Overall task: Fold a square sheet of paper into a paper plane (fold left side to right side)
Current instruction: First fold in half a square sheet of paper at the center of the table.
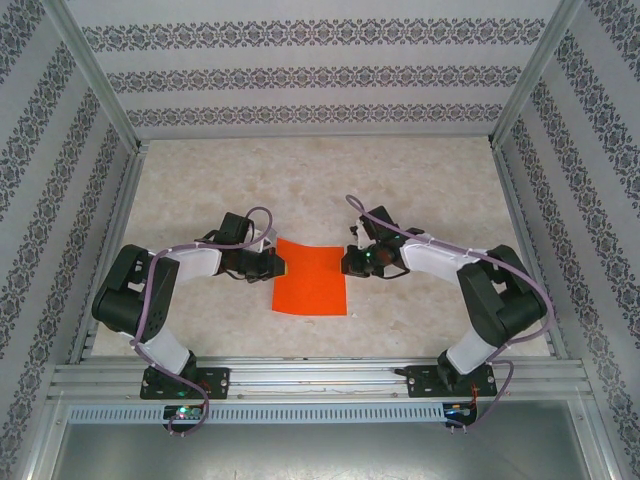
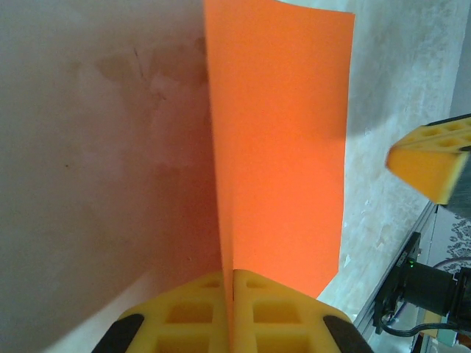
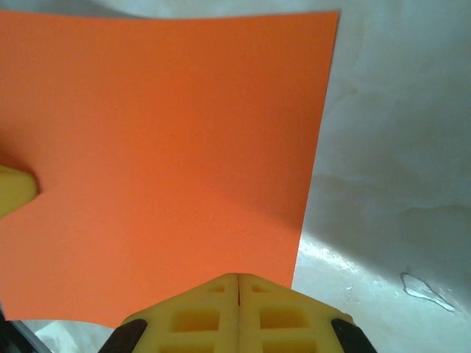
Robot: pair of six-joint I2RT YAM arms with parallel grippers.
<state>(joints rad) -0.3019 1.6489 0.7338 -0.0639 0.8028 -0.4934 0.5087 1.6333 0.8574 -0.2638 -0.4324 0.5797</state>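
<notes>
Left gripper (image 2: 232, 279): jaws closed, pinching the edge of the square sheet of paper (image 2: 280, 147).
Right gripper (image 3: 238, 283): jaws closed at the opposite edge, holding nothing.

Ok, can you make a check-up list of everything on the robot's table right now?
Surface: pale marbled tabletop, with a few faint stains.
Job's things: bright orange square sheet of paper, unfolded between the two arms, no crease seen.
Clutter: nothing seen.
Hands: left hand shut on the sheet's left edge; right hand shut and empty near its right edge.
Cables: lilac cables looped along both arms, off the paper.
Surroundings: grey patterned walls on three sides; metal rail at the near edge.
</notes>
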